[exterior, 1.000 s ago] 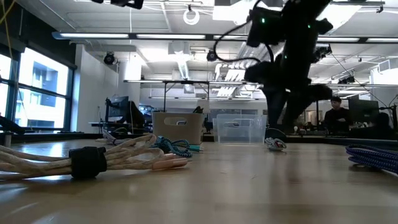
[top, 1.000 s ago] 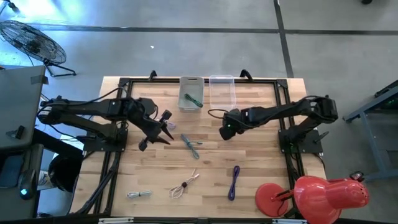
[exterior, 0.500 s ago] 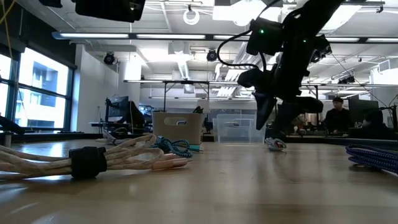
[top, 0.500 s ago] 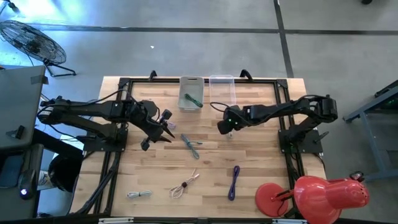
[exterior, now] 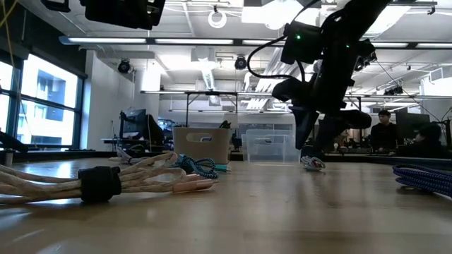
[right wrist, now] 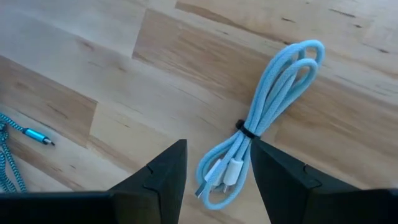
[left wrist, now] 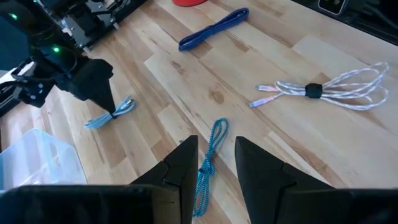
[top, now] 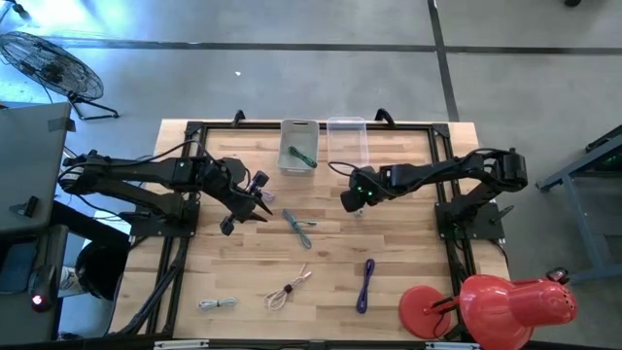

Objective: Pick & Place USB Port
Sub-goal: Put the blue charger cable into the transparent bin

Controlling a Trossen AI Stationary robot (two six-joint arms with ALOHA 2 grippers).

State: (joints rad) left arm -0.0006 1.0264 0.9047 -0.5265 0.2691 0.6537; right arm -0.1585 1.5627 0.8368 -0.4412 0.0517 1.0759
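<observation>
Finds the pale-blue cable (right wrist: 255,134) coiled flat on the desk (top: 408,282), right below the right gripper (right wrist: 217,149), fingers spread to either side and closed on nothing. Against a second ago, puts that gripper a little nearer the clear bin (top: 347,141) and slightly lower, with the cable left lying; reads as a grasp not yet made, so the pick remains to do. Places the left gripper (left wrist: 211,146), also open and empty, above a teal cable (left wrist: 214,134). Underneath, pale wood planks scattered with other cables; beyond, an open workshop and a seated person (exterior: 381,127).

Two bins (top: 298,144) at table's (top: 408,243) far edge — side by side, cables scattered nearer.
</observation>
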